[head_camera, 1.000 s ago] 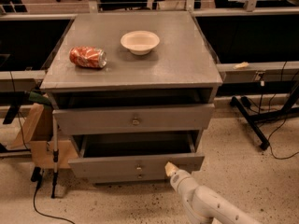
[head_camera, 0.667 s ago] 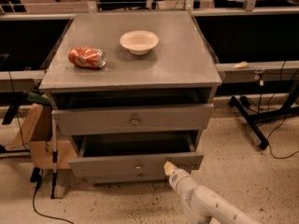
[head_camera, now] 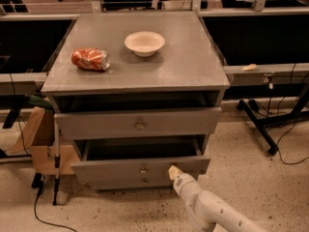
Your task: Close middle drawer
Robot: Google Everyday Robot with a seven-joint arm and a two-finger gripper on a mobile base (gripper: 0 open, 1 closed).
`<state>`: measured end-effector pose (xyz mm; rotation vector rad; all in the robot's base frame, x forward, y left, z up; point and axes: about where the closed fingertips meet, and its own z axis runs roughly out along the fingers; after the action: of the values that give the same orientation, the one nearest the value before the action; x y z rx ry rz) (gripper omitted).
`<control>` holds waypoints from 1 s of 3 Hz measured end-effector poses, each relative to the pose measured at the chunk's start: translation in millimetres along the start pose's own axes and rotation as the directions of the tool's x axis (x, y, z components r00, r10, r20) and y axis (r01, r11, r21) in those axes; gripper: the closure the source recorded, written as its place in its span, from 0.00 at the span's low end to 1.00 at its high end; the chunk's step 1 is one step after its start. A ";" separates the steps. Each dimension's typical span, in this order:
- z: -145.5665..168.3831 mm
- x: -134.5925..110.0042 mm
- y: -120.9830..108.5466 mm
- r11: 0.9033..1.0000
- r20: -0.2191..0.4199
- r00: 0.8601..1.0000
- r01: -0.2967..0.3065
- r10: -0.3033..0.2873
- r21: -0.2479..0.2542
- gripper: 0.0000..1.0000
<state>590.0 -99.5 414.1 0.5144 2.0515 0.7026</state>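
Status of the middle drawer (head_camera: 111,168)?

Pulled well out of the cabinet (head_camera: 193,66), below the top drawer (head_camera: 96,124) (itself out a little). Its inside is dark; I see nothing in it.

Any change?

The gripper (head_camera: 173,171) has crept a touch nearer and is now at the front panel, right of the knob (head_camera: 143,170). The drawer seems slightly further in, so the push is, I judge, only starting. Wide or narrow, I cannot tell.

On top?

A bowl (head_camera: 144,43), empty, toward the back edge; a can (head_camera: 90,59) lying near the left edge.
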 end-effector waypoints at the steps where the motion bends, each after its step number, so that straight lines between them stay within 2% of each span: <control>1: 4.6 -1.6 2.7 1.000 0.008 1.000 -0.001 0.001 -0.001 1.00; 3: 19.7 -7.1 10.1 1.000 0.029 1.000 -0.004 0.004 -0.003 1.00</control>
<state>611.2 -90.4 416.1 0.5239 2.0230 0.6967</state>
